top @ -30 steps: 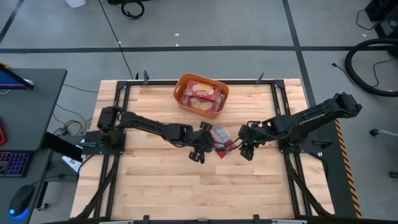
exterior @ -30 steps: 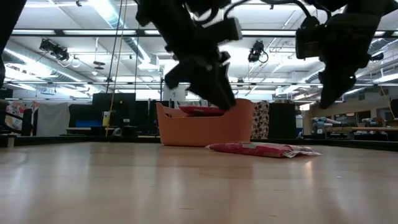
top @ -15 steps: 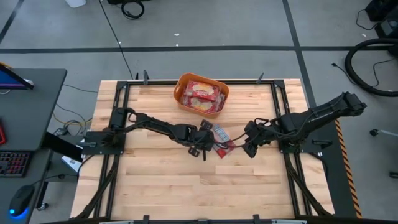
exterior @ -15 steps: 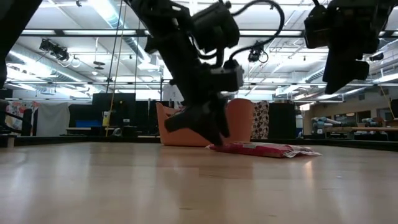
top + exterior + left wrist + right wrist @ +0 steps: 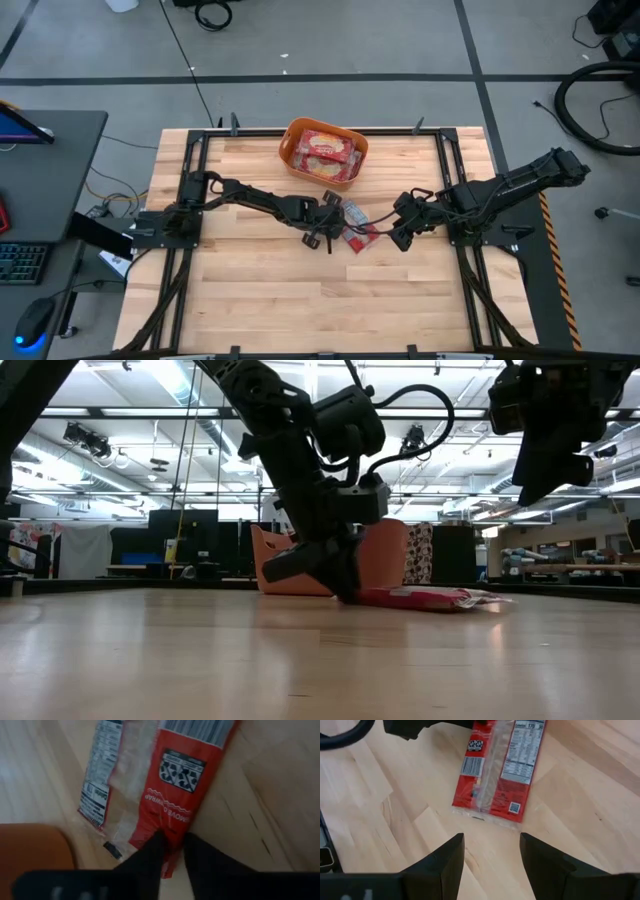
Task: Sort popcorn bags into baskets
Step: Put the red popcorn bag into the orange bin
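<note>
One popcorn bag (image 5: 357, 226) lies flat on the table with its back up: red, a clear seam, a barcode and a nutrition label (image 5: 494, 772). My left gripper (image 5: 326, 229) is down at the table, closing on that bag's end (image 5: 342, 586). My right gripper (image 5: 401, 236) is open and hovers above the table on the bag's right side (image 5: 545, 470), touching nothing. The orange tub (image 5: 291, 150) stands toward the far edge with several red and cream bags (image 5: 324, 150) inside. My left gripper is closing its two fingers around the popcorn bag's red short end (image 5: 170, 834). They slant down onto it from the table's left side. The bag lies flat on the table beyond them (image 5: 420, 598).
Bare wood lies on the near half of the table (image 5: 300, 300). The tub's wall (image 5: 385, 560) rises just behind the bag in the low view. Black frame rails (image 5: 190, 180) run along the table's left and right sides.
My left gripper has come down from above the table to the tabletop, onto the bag's end. My right gripper has risen a little and drawn slightly toward the table's right edge. The bag has stayed where it was.
</note>
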